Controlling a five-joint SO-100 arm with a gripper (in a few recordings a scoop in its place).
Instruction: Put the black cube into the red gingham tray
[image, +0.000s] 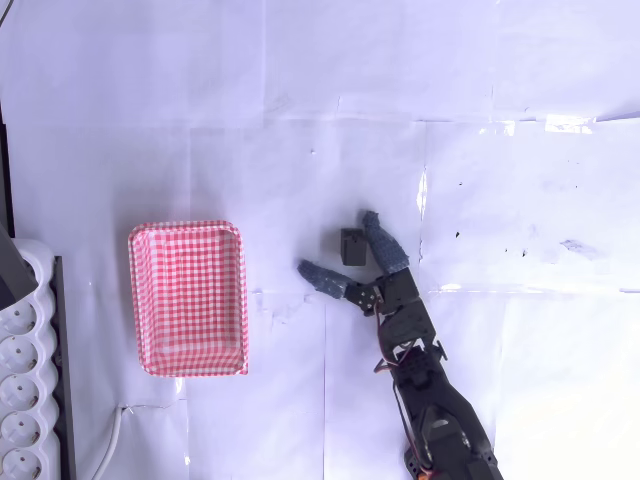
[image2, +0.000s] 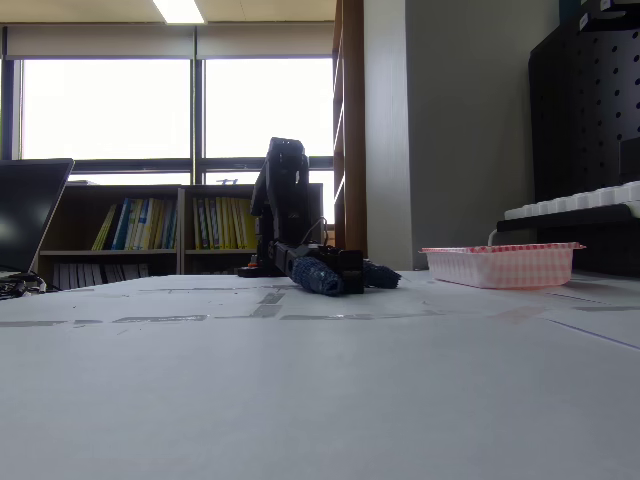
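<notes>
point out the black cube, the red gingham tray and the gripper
black cube (image: 351, 247), overhead view, on its top face
red gingham tray (image: 188, 366), overhead view, on its near rim
gripper (image: 338, 242), overhead view, midway between the open fingertips, beside the cube

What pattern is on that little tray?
Red-and-white gingham check, clearest in the overhead view on the tray.

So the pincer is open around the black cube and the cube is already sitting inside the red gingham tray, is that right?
Not quite. The pincer is open around the black cube, but the cube sits on the white table, apart from the red gingham tray, which lies further left in the overhead view.
</notes>
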